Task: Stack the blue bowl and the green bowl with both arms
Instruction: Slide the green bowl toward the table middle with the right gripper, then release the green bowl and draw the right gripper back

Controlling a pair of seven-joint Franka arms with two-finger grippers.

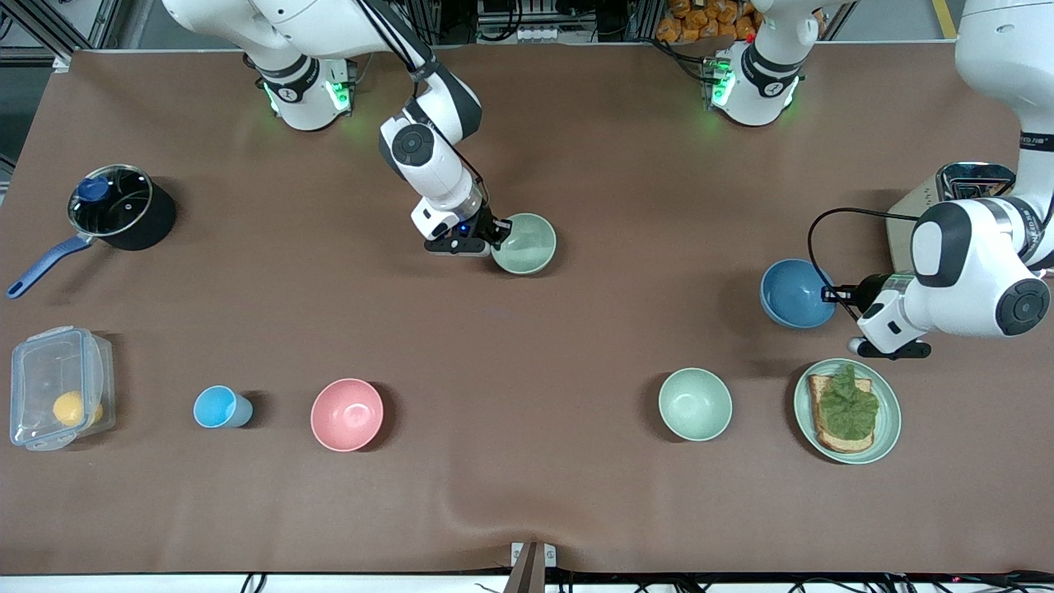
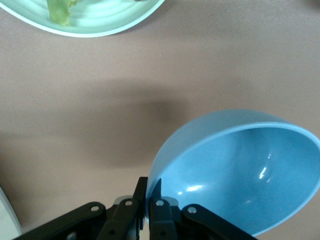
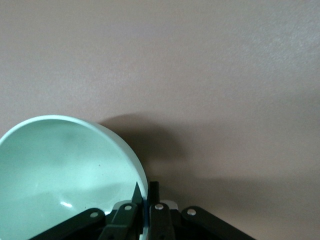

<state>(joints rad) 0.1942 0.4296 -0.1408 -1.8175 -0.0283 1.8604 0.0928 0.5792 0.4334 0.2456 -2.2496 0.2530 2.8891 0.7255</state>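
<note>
While both arms grip bowls, you see one rim in each claw.
Front view: your right claw (image 1: pixel 496 236) pinches the green bowl (image 1: pixel 525 244) near the bench (image 1: pixel 576 148) middle; your left claw (image 1: pixel 832 292) pinches the blue bowl (image 1: pixel 795 292) toward the left arm's end, just farther from the camera than the toast plate (image 1: pixel 888 428).
Left wrist view: fingers (image 2: pixel 160 210) clamp the tilted blue bowl (image 2: pixel 245 170) rim.
Right wrist view: fingers (image 3: pixel 156 212) clamp the green bowl (image 3: pixel 60 170) rim.

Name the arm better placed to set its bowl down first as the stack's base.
Probably the right: the right gripper pinches the green bowl mid-table, while the left gripper holds the blue bowl near the left arm's end.
</note>
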